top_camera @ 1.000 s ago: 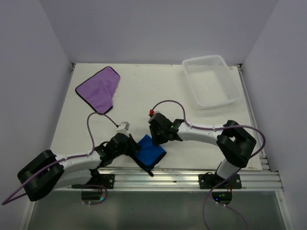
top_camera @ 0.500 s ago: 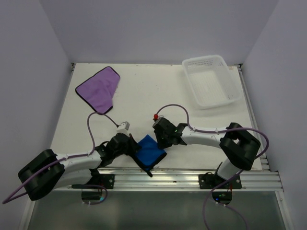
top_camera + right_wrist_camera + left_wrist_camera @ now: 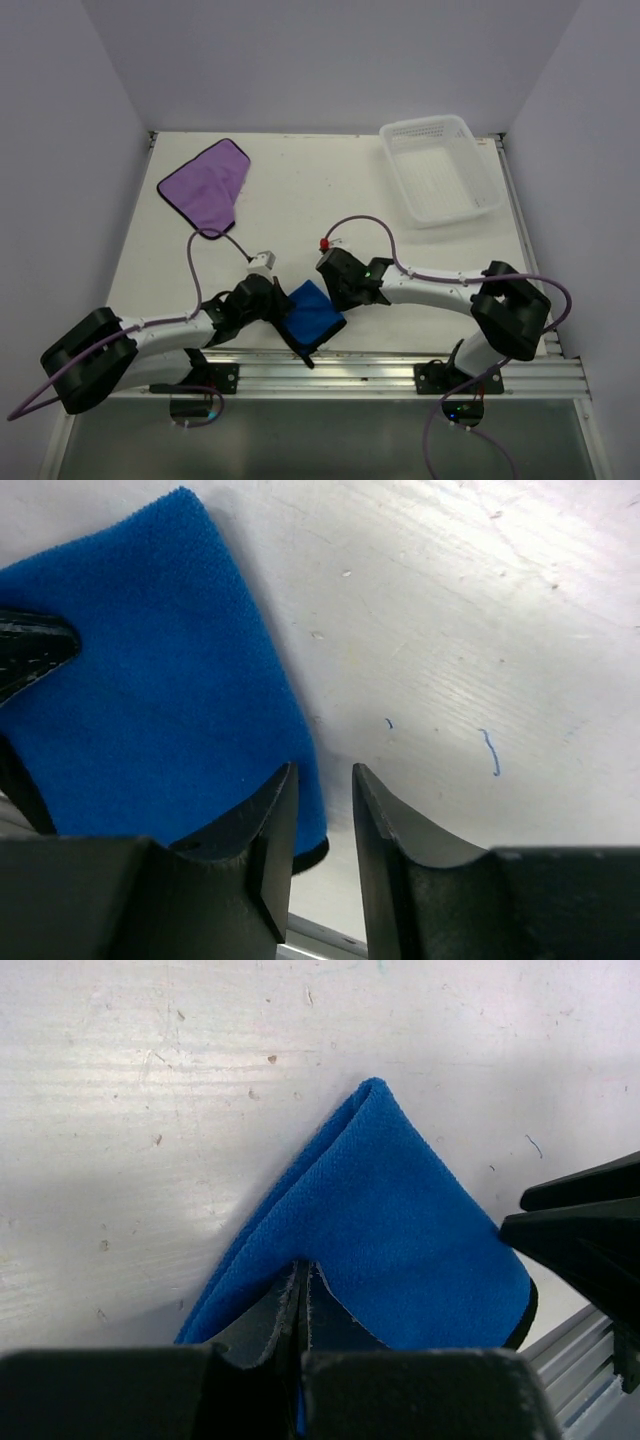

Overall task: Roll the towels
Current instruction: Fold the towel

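Blue towel (image 3: pixel 316 312) lower centre, folded, not rolled; left gripper (image 3: pixel 303 1275) clamped on its edge, right gripper (image 3: pixel 325 780) slightly apart at the opposite edge. Purple towel (image 3: pixel 205 185) flat upper left, not started

No text, label, brand, number or sign can be read in any view. The only marks are small blue scribbles (image 3: pixel 488 752) on the white tabletop (image 3: pixel 500 600) near its front edge, and they form no letters.
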`<action>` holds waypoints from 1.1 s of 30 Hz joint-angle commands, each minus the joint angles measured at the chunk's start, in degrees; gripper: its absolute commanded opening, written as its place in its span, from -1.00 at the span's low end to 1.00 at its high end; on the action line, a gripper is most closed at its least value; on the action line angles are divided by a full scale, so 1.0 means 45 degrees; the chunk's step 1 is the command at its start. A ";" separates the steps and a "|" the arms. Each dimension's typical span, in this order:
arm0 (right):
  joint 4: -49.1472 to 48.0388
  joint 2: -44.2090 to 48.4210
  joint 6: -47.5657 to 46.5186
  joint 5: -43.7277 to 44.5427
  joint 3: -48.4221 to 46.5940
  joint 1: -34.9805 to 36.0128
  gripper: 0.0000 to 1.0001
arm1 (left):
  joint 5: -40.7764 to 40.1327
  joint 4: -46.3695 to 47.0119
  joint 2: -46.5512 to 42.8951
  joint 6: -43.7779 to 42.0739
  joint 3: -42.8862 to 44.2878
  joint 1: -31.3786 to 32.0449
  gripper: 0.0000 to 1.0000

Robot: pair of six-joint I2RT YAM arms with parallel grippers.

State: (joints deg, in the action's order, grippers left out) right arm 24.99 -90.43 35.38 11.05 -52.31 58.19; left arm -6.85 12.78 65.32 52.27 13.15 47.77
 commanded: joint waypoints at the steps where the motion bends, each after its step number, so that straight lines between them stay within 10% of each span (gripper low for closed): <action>1: 0.0949 0.1109 -0.0185 0.0981 -0.0795 0.0037 -0.38 | -0.0860 -0.0594 0.0386 -0.0970 0.0300 0.0010 -1.00; 15: -0.1488 0.1076 0.0087 -0.0111 0.0180 0.0037 -1.00 | -0.1192 0.0130 0.2105 -0.3529 0.2312 -0.0029 -1.00; 33: -0.1942 0.0602 0.0303 -0.0445 0.0122 0.0037 -1.00 | -0.1290 -0.0084 0.2379 -0.3939 0.2722 -0.0029 -1.00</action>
State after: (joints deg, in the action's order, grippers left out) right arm 13.80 -92.33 36.91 7.03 -49.91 58.13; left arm -10.79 12.56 76.18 36.64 23.05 47.75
